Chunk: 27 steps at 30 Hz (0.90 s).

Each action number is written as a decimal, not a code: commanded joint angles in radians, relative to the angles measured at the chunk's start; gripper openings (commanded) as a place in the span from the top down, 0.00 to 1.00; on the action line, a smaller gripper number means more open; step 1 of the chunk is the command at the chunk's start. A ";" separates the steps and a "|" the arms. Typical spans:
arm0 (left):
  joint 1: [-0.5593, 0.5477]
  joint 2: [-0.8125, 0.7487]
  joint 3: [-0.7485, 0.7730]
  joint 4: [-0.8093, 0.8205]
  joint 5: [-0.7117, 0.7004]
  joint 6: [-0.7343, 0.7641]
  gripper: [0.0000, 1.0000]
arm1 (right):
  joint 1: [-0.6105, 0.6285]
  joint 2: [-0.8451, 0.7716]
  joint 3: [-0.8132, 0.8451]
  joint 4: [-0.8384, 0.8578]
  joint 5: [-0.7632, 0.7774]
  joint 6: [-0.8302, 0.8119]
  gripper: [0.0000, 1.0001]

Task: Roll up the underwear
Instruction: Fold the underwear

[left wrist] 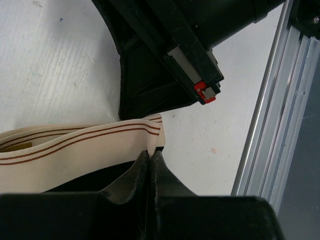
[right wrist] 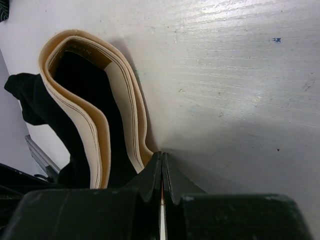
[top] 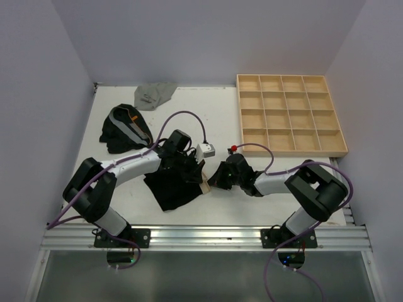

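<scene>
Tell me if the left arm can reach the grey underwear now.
Probably not yet: the left gripper looks shut on the waistband of the black underwear; the grey underwear lies apart at the far edge.

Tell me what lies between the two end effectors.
The cream striped waistband of the black cloth briefs, pinched by the left end effector and right end effector; the top view shows it.

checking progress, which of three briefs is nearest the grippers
Black cloth brief with cream striped waistband, at the left gripper and right gripper; the plain grey brief and other black brief lie farther back.
</scene>
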 commanded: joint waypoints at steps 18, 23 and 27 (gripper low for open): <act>-0.039 0.046 -0.006 0.059 0.085 -0.017 0.92 | 0.008 0.044 -0.001 0.030 0.017 0.010 1.00; -0.043 0.091 -0.026 0.071 0.088 -0.020 0.93 | 0.008 0.038 -0.005 0.029 0.024 0.010 1.00; -0.043 0.128 -0.037 0.074 0.078 -0.020 0.93 | 0.008 0.026 -0.007 0.023 0.024 0.010 1.00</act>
